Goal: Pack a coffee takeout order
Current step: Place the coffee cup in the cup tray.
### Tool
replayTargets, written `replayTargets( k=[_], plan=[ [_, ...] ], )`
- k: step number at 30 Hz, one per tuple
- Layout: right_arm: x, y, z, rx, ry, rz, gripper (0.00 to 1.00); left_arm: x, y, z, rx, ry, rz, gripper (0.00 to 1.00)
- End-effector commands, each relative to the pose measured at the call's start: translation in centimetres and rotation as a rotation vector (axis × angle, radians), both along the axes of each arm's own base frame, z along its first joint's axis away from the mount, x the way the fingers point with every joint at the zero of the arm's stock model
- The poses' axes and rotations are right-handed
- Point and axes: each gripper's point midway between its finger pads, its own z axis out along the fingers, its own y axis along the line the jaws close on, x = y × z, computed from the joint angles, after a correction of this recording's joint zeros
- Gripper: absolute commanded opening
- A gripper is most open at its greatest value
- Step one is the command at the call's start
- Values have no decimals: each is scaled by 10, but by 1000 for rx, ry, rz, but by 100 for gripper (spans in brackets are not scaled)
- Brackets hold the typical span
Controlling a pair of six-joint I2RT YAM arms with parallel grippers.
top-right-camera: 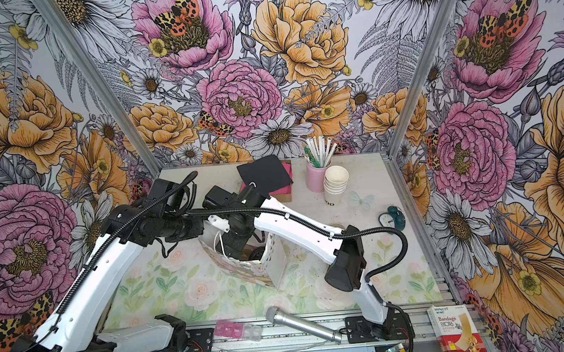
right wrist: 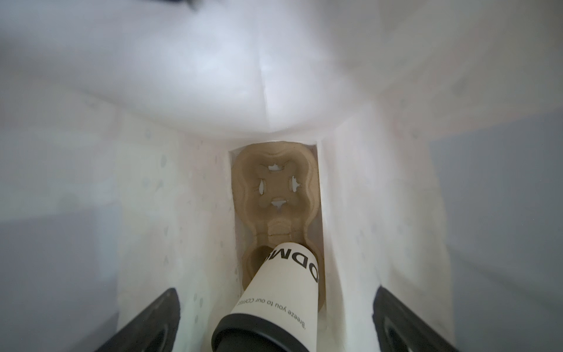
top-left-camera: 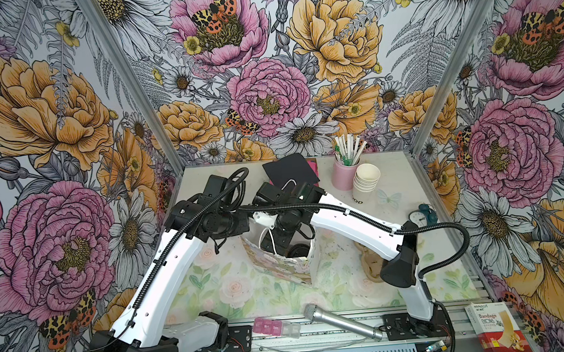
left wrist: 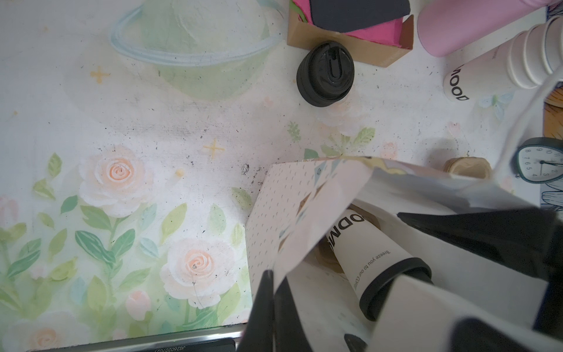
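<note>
— So, what have your jaws got hold of?

— My left gripper point(left wrist: 274, 295) is pinched tight on the rim of the paper bag point(left wrist: 292, 213), which is thin matte paper, pale with small dashes. My right gripper point(right wrist: 275, 292) stands wide open inside the bag, gripping nothing.

— And the cup?

— It sits between my right jaws, touching neither. The white paper cup point(right wrist: 286, 274) is a smooth tapered shape, tilted, with its base in a round pocket of the moulded pulp carrier point(right wrist: 277, 186). That carrier is rough and tan and lies beyond my fingertips. The round black plastic lid point(right wrist: 259, 335) is on the cup, at the end nearest my wrist.

— Any writing?

— Bold black "ODM", cut off, and small print: "Breeze you to our", then a word starting "COFF".

— The napkin?

— The black napkin point(top-left-camera: 290, 171), flat and square, lies outside the bag, well apart from both pairs of jaws. It rests on pink napkins point(left wrist: 374, 30) in a brown card box point(left wrist: 390, 55).
</note>
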Motion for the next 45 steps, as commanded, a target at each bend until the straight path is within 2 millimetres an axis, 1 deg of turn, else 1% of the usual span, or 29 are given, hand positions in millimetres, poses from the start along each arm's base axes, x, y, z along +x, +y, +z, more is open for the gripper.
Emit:
replayTargets(
  k=[1,3,9,13,18,19,26,29,31,36,37,41,45],
  plan=[
    [6,0,34,80,-55,-26,99,7,-4,8,-2,-35,-16,0],
    [10,-2,42,95,-70,-39,99,7,-4,8,-2,-35,-15,0],
    [19,-5,52,112,-95,-67,100,6,-4,8,-3,-37,-14,0],
    [22,-6,53,112,-102,-81,100,5,-4,7,-6,-35,-10,0],
    [26,-12,48,80,-115,-98,99,4,-3,7,-6,-36,-8,0],
    [27,-13,48,74,-122,-101,96,3,-3,8,-8,-38,-8,0],
    [29,-17,48,54,-135,-106,70,5,-4,9,-8,-39,-10,0],
    [29,-18,46,47,-131,-110,57,5,-4,8,-5,-37,-12,0],
    [28,-19,44,43,-126,-110,47,5,-5,9,-5,-39,-14,0],
    [26,-21,38,25,-112,-106,17,5,-4,8,-3,-38,-14,0],
    [26,-21,37,24,-111,-105,13,5,-4,9,-3,-39,-15,0],
    [24,-21,35,21,-99,-107,0,5,-4,9,-1,-43,-14,0],
    [25,-26,31,3,-99,-116,0,4,-3,10,2,-46,-12,0]
  ],
)
